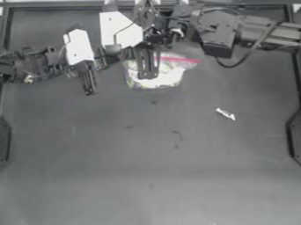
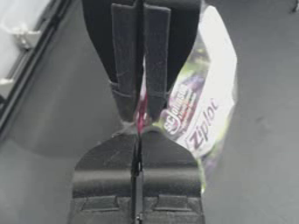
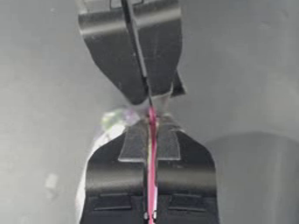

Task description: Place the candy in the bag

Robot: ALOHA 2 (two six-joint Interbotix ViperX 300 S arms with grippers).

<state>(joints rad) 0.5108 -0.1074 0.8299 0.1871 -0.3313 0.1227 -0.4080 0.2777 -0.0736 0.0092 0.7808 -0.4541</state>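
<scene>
The bag (image 1: 160,74) is a clear zip bag with a pink strip along its mouth, and it sits at the back middle of the table. Both grippers meet nose to nose at its mouth. My left gripper (image 2: 139,131) is shut on the pink strip, and the bag's printed side (image 2: 198,109) hangs beside it. My right gripper (image 3: 151,120) is shut on the same strip (image 3: 152,175) from the opposite side. The candy (image 1: 225,114), tiny and whitish, lies alone on the table to the front right of the bag, well away from both grippers.
Both arms crowd the back of the table, the left arm (image 1: 76,47) coming from the left and the right arm (image 1: 218,33) from the right. A raised rim (image 1: 59,8) runs along the back edge.
</scene>
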